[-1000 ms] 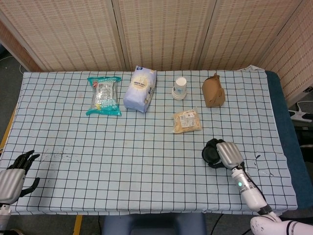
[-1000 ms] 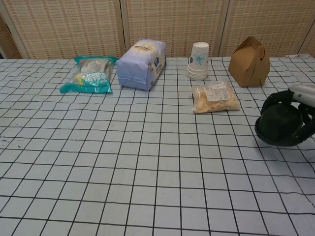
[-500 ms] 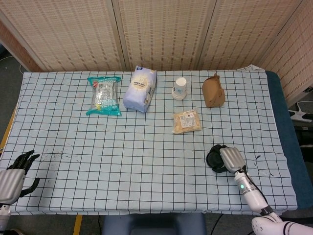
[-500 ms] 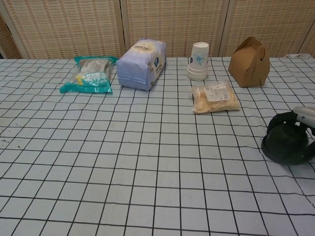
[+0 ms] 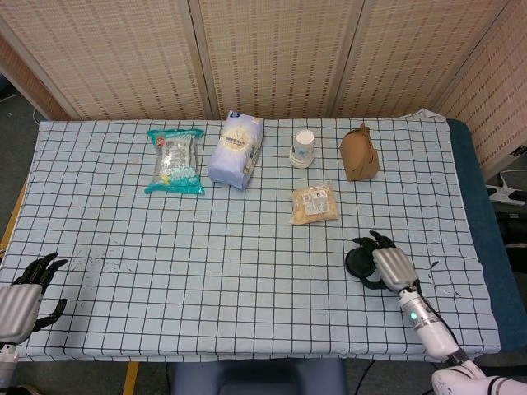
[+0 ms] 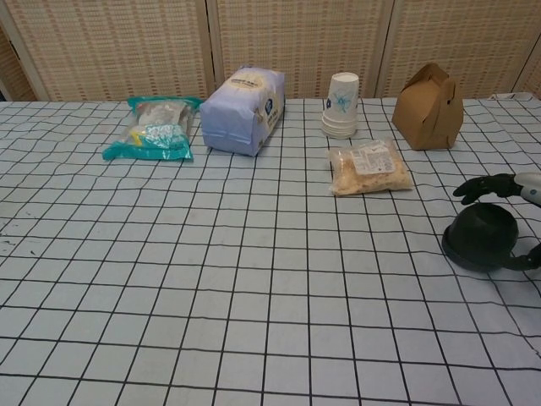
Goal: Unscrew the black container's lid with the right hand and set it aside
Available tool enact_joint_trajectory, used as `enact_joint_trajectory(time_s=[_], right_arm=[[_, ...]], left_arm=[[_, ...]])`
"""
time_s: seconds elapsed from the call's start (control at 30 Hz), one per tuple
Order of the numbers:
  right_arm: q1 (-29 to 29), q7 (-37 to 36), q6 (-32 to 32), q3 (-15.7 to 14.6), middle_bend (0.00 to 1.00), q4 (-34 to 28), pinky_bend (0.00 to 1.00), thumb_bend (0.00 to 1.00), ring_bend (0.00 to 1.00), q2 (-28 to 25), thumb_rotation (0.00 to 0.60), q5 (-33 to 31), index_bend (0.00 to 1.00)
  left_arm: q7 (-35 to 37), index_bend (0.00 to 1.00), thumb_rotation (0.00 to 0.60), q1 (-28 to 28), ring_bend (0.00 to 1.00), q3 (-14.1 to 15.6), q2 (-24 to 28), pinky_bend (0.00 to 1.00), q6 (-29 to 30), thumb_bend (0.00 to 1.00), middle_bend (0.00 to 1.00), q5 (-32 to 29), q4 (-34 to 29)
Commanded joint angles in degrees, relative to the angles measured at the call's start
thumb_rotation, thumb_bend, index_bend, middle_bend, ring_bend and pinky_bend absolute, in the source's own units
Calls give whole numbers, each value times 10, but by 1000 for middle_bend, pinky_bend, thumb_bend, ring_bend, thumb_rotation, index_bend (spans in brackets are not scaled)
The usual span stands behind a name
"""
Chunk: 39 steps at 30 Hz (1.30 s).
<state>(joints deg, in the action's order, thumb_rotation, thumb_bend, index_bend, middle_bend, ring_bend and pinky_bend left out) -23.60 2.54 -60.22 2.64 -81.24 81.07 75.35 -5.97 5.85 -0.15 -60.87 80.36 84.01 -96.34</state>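
The black container (image 5: 359, 263) is a low round piece standing on the checked cloth at the right; I cannot make out a separate lid. In the chest view the black container (image 6: 479, 238) sits flat on the cloth. My right hand (image 5: 392, 267) lies just right of it, with its dark fingers (image 6: 485, 186) spread and lifted above the top and its thumb low at the near side. The hand grips nothing. My left hand (image 5: 22, 300) hangs off the table's front-left corner, fingers apart and holding nothing.
Along the back stand a teal snack bag (image 5: 175, 160), a pale blue bag (image 5: 235, 149), stacked paper cups (image 5: 303, 148) and a brown paper box (image 5: 359, 152). A clear packet of snacks (image 5: 314, 203) lies just beyond the container. The table's right edge (image 5: 482, 271) is close.
The right hand brought the tilted black container down flat onto the cloth, a little nearer the front. Its fingers then spread off the top.
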Motion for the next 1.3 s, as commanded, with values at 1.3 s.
enact_joint_trajectory(time_s=[1.3], right_arm=[[25,8,-92,51,461,-47,207,153,304,-12,600,12,493]], left_arm=[[-11,163,600,2,86,5,-1,408,-5,388,57,4,-3]])
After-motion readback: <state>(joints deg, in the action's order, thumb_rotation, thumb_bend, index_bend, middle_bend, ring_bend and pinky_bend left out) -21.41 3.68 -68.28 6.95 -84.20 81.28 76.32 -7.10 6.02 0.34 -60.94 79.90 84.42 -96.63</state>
